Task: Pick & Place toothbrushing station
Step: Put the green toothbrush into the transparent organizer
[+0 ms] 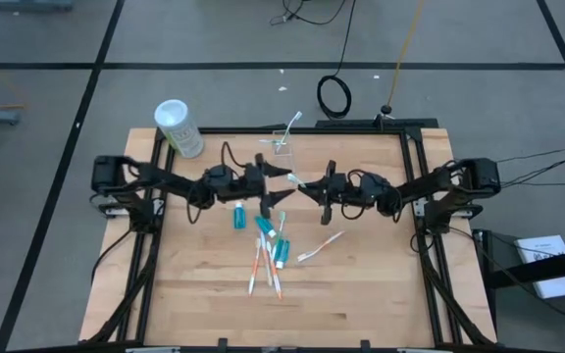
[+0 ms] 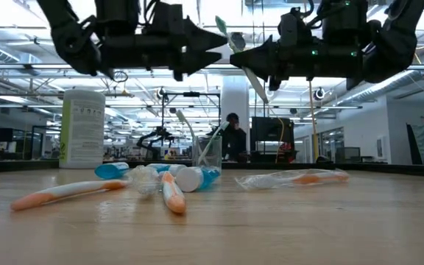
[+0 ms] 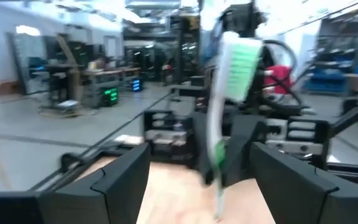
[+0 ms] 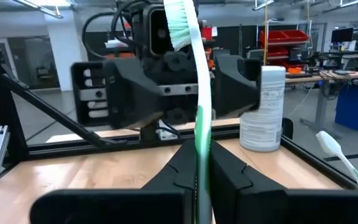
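My right gripper (image 1: 308, 186) is over the middle of the table, shut on a white toothbrush (image 4: 202, 106) whose green-bristled head (image 4: 178, 25) is up. My left gripper (image 1: 282, 178) faces it, open; its two fingers (image 3: 114, 180) stand on either side of that toothbrush without touching it. The clear cup (image 1: 282, 144) stands at the table's far edge with two toothbrushes (image 1: 293, 122) leaning in it. Blue toothpaste tubes (image 1: 238, 216) and several more toothbrushes (image 1: 263, 270) lie flat on the wood below the grippers. My right gripper pinches the toothbrush's shaft (image 4: 201, 146) between its two fingers, about midway along it. The fingers reach in level from the table's right and lie across the brush. The brush is lifted clear, nearly upright and slightly tilted, with its handle end (image 2: 258, 90) hanging below the fingers.
A white canister with green print (image 1: 179, 127) stands at the table's far left corner. One toothbrush in a clear wrapper (image 1: 320, 247) lies right of the pile. Black frame rails (image 1: 415, 196) run along the table's left and right sides. Bare wood lies toward the near edge.
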Action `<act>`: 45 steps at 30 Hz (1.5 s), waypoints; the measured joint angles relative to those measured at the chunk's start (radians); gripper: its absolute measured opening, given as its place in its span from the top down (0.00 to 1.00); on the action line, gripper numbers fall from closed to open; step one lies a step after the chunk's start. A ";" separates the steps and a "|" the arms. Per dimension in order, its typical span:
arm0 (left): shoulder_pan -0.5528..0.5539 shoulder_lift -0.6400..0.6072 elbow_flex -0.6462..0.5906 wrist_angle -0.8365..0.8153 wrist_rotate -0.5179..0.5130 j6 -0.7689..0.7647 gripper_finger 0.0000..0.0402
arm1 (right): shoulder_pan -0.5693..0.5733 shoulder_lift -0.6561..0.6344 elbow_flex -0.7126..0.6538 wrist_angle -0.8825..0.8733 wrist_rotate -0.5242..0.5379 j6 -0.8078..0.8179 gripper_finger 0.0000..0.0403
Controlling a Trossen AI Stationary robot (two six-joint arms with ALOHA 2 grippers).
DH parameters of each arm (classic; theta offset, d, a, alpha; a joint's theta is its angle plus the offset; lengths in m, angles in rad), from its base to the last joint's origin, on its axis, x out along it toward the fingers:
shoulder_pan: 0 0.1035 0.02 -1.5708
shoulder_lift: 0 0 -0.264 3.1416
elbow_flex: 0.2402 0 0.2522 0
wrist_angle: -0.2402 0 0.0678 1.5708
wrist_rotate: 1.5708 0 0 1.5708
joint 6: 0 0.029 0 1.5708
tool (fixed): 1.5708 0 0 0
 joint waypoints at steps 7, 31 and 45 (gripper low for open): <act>-0.004 0.078 0.130 -0.031 0.087 -0.025 0.29 | 0.000 0.000 0.000 -0.008 0.000 -0.001 0.98; 0.000 0.083 0.177 0.023 0.104 0.003 0.29 | 0.008 0.000 0.000 0.123 -0.002 -0.083 0.98; 0.004 0.083 0.177 0.025 0.096 0.018 0.29 | 0.008 0.000 0.000 0.145 -0.001 -0.091 0.98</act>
